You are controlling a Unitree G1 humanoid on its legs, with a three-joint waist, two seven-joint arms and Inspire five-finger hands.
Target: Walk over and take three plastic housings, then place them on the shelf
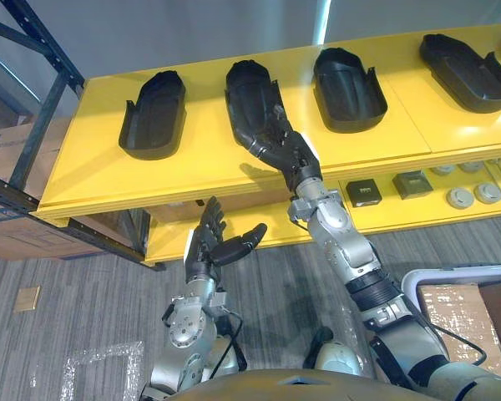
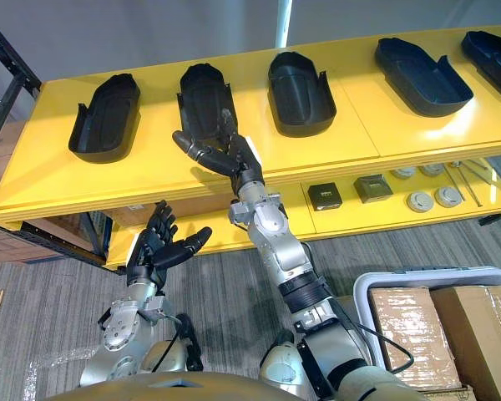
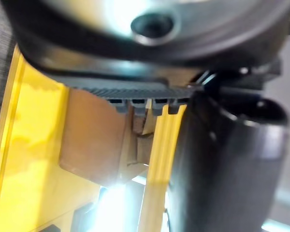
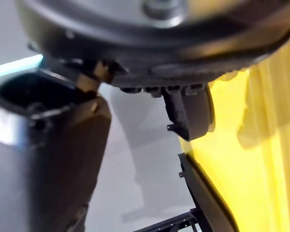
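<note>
Several black plastic housings lie in a row on the yellow top shelf [image 1: 192, 180]. From the left they are one housing [image 1: 154, 113], a second housing [image 1: 249, 92], a third [image 1: 346, 88], a fourth and a fifth. My right hand [image 1: 280, 146] reaches up to the near end of the second housing, its fingers spread and fairly straight above it and the thumb [image 2: 188, 142] out to the left. In the right wrist view a housing [image 4: 193, 113] shows just past the fingers. My left hand [image 1: 210, 242] is raised, open and empty, below the shelf's front edge.
A lower yellow shelf [image 1: 384, 219] carries small black square parts [image 1: 363, 192] and round grey parts [image 1: 461, 198]. A white crate [image 2: 417, 276] with cardboard boxes stands on the floor at the lower right. A dark rack post [image 1: 42, 50] and a cardboard box [image 1: 8, 146] are at the left.
</note>
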